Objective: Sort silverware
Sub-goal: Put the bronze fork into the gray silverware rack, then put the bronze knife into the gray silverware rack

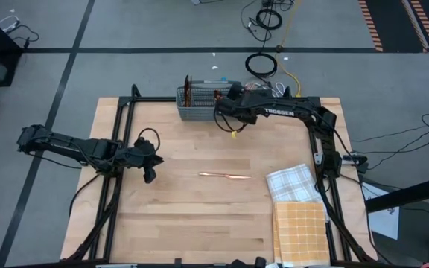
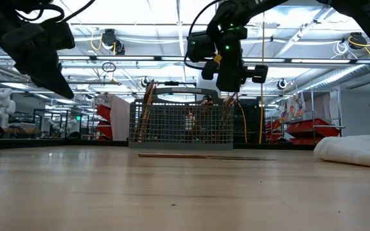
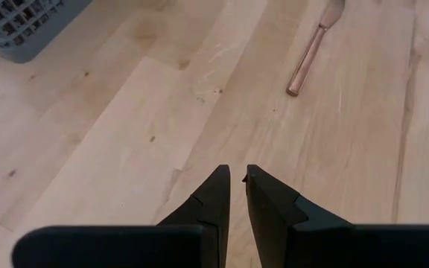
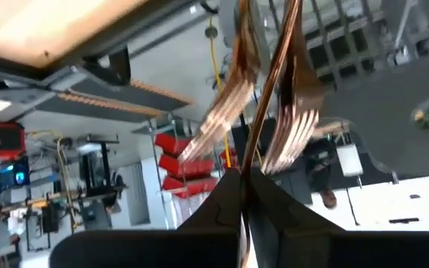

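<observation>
The grey mesh caddy (image 1: pixel 199 106) (image 2: pixel 182 125) stands at the table's far edge with copper pieces upright in it. My right gripper (image 1: pixel 226 112) (image 2: pixel 230 80) hovers over the caddy's right end, shut on a thin copper piece (image 4: pixel 263 112). Two copper forks (image 4: pixel 222 112) show beside that piece. One more copper piece, a knife (image 1: pixel 226 176) (image 3: pixel 311 56), lies flat on the table's middle. My left gripper (image 1: pixel 149 170) (image 3: pixel 237 179) hangs above the bare wood left of the knife, slightly open and holding nothing. My right gripper pinches the copper piece's narrow shaft (image 4: pixel 250 167) between its two fingers, which lie along it. The piece runs on past the fingertips toward the caddy's mesh (image 4: pixel 348 45). Which end it has, and whether the piece rests on the caddy, I cannot tell.
A white checked cloth (image 1: pixel 293 182) (image 2: pixel 355 151) and an orange checked cloth (image 1: pixel 300 231) lie at the table's right near corner. The caddy's corner (image 3: pixel 21 30) shows in the left wrist view. Bare wood stretches across the table's middle and near side.
</observation>
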Robot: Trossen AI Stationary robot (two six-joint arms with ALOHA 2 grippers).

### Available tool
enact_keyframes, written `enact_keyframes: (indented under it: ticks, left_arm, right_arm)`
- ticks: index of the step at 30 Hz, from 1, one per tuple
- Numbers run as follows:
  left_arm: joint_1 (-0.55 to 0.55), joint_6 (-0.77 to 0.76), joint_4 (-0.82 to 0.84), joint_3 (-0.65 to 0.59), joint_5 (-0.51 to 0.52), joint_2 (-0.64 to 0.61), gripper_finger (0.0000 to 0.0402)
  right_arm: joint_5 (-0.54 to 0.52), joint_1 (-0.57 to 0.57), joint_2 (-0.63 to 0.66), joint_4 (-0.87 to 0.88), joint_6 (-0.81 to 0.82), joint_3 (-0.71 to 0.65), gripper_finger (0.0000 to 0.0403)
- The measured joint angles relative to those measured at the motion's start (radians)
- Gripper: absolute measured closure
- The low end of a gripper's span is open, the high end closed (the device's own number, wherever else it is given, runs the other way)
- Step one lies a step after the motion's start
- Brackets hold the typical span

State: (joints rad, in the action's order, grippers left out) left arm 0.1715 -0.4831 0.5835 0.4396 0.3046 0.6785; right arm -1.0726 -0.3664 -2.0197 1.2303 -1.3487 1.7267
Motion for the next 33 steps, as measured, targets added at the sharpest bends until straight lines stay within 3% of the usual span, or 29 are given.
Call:
enact_keyframes:
  ticks: [4,8,17,24,27,29,33]
  left_arm:
    - [0.000,0.000,0.000,0.000,0.000,0.000,0.0349]
    - [0.000,0.001,0.001,0.000,0.000,0.000,0.0349]
    - [0.000,0.001,0.001,0.000,0.000,0.000,0.0349]
    - [0.000,-0.007,0.001,0.000,0.000,0.000,0.0349]
    - [0.000,-0.015,-0.011,0.000,-0.008,0.000,0.0349]
    - [0.000,-0.034,-0.045,0.000,-0.020,0.000,0.0349]
    - [0.000,-0.035,-0.145,0.000,-0.077,0.000,0.0349]
  right_arm:
    - [0.044,0.001,0.000,-0.006,0.034,0.000,0.0384]
    - [0.058,0.001,0.000,-0.007,0.100,0.000,0.0339]
    - [-0.011,0.002,0.000,0.001,0.198,0.000,0.0235]
    - [-0.069,0.012,0.055,0.031,0.229,0.000,0.0225]
    - [-0.107,0.019,0.097,0.030,0.320,0.000,0.0229]
    - [-0.069,0.035,0.133,0.049,0.441,0.000,0.0230]
    - [0.163,0.107,0.191,0.100,0.725,0.002,0.0231]
